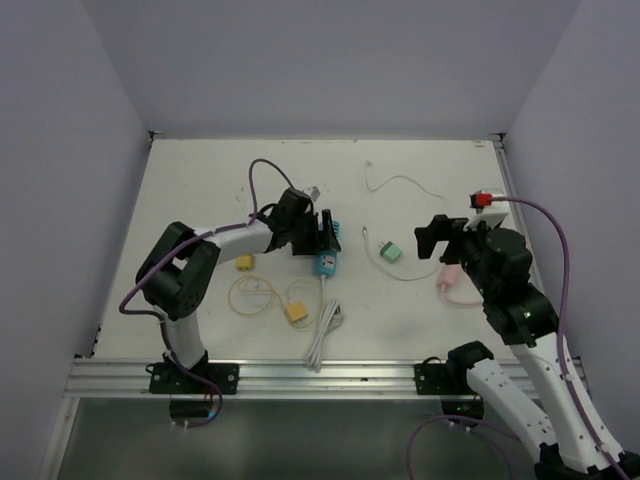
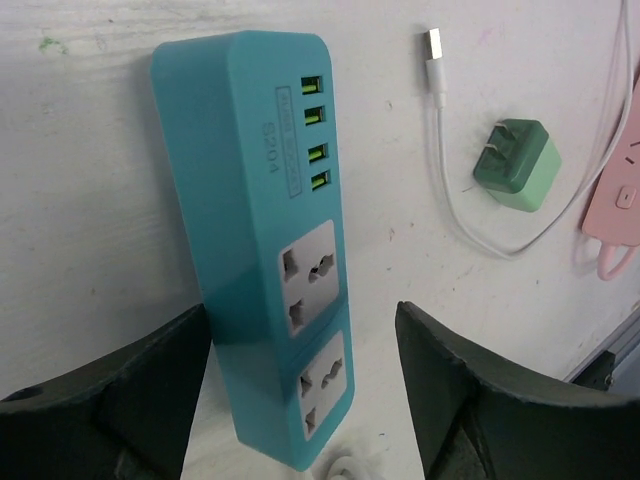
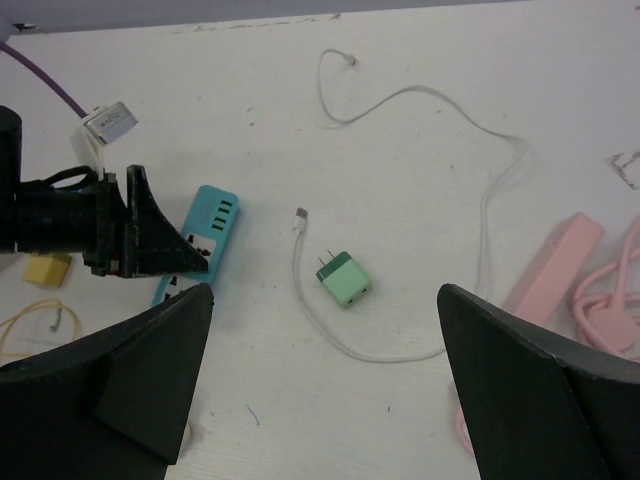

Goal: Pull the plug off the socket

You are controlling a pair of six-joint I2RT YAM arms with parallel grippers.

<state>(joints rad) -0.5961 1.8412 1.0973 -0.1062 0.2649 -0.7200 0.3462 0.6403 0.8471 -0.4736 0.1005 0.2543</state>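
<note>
A teal power strip (image 1: 326,262) lies on the white table, its sockets empty in the left wrist view (image 2: 250,200). A green plug adapter (image 1: 390,251) lies loose to its right, prongs up-left, and shows in both wrist views (image 2: 518,165) (image 3: 344,279). My left gripper (image 1: 325,235) is open and straddles the strip's middle; one finger is close against the strip's side, the other stands apart. My right gripper (image 1: 432,238) is open and empty, above the table to the right of the green plug (image 3: 325,330).
A white USB cable (image 3: 480,200) curls around the green plug. A pink power strip (image 3: 555,262) with its pink cord lies at the right. Yellow connectors (image 1: 297,313) with a thin yellow wire and a coiled white cord (image 1: 325,335) lie near the front edge.
</note>
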